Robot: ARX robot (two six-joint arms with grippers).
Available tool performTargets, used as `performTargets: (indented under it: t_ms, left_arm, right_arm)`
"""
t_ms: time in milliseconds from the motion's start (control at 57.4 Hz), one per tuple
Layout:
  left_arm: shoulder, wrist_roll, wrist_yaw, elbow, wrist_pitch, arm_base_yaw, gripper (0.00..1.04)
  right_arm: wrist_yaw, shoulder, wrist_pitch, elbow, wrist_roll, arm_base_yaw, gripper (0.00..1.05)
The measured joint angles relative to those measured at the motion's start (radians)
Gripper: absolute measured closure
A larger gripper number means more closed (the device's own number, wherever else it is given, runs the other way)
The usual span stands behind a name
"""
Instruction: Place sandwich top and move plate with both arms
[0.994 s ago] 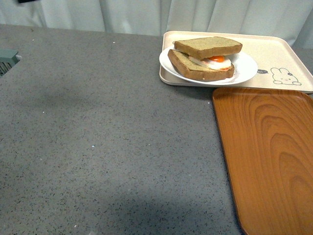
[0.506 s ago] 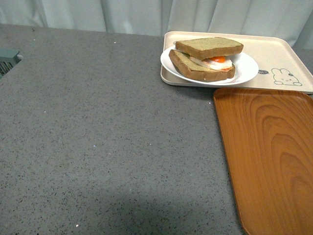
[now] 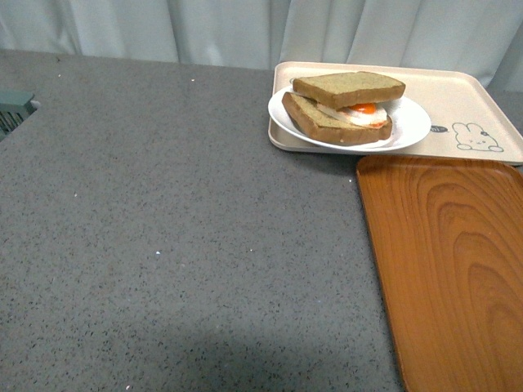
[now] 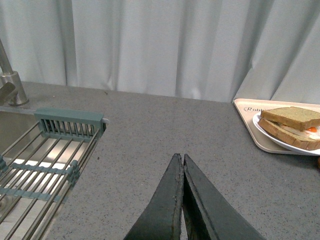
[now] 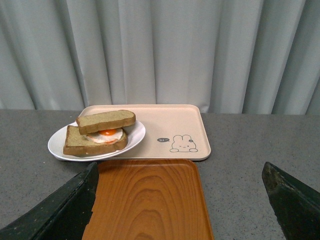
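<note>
The sandwich top (image 3: pixel 349 86) already lies on the fried egg (image 3: pixel 362 112) and the lower slice (image 3: pixel 331 122), tilted and shifted toward the far side. The stack sits on the plate (image 3: pixel 413 122), which rests on the rabbit-printed tray (image 3: pixel 474 102), overhanging its near-left edge.

The bread looks soft and light, and the egg likely slippery, so the stack could slide if the plate tips. The plate itself seems rigid and smooth; its raised rim, taken at opposite sides, is the sensible hold.

The front view shows neither arm. The left wrist view shows the left pincer (image 4: pixel 182 165) closed and empty over the bare surface (image 3: pixel 163 245), beside a sink rack (image 4: pixel 50 150). The right wrist view shows the right pincer (image 5: pixel 180 200) spread wide, empty, above the wooden tray (image 5: pixel 147 200).
</note>
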Motion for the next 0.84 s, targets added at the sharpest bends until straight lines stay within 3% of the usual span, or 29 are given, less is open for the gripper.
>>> performTargets:
  t_ms: [87, 645, 837]
  left_arm:
    - [0.000, 0.000, 0.000, 0.000, 0.000, 0.000, 0.98]
    - [0.000, 0.002, 0.000, 0.000, 0.000, 0.000, 0.05]
    - [0.000, 0.002, 0.000, 0.000, 0.000, 0.000, 0.06]
  right_arm:
    - [0.000, 0.000, 0.000, 0.000, 0.000, 0.000, 0.09]
    - [0.000, 0.000, 0.000, 0.000, 0.000, 0.000, 0.09]
    - [0.000, 0.000, 0.000, 0.000, 0.000, 0.000, 0.09]
